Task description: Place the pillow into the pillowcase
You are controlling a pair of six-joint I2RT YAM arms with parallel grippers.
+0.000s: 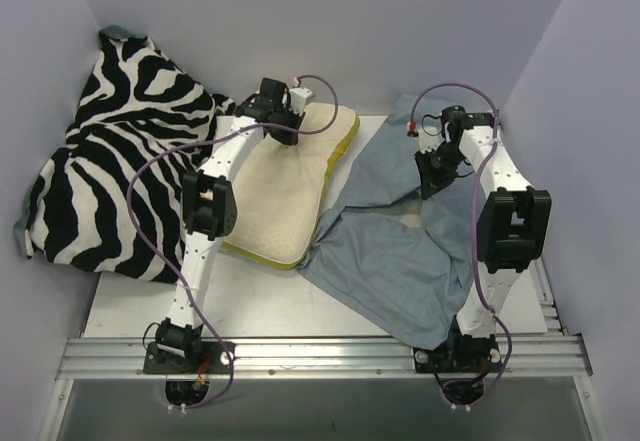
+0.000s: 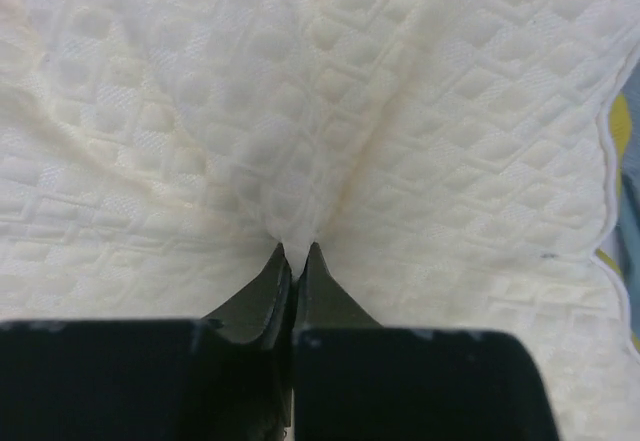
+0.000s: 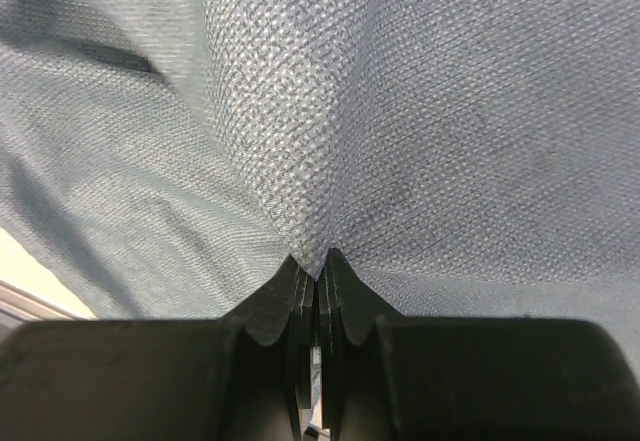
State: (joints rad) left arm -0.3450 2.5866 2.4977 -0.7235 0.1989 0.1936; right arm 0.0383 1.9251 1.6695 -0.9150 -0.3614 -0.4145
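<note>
Counter (image 1: 250, 306): white, closed in by pale lavender walls (image 1: 330, 21) on three sides, metal rail (image 1: 320, 351) along the near edge
Zebra-print cloth (image 1: 110, 161): heaped at far left, leaning up against the left wall
Left hand (image 2: 295, 251): clenched on the pillow (image 1: 285, 201), fingertips together with a pucker of bumpy cream fabric drawn between them, near its far end
Pillow: lies flat left of centre, outside the pillowcase (image 1: 390, 261), yellow edge showing along its right and near sides
Pillowcase: grey-blue face up, rumpled, right of centre, its left edge touching the pillow's near right corner
Right hand (image 3: 318, 259): clenched on the pillowcase, a ridge of woven cloth gathered at its tips, toward the far part of the cloth
</note>
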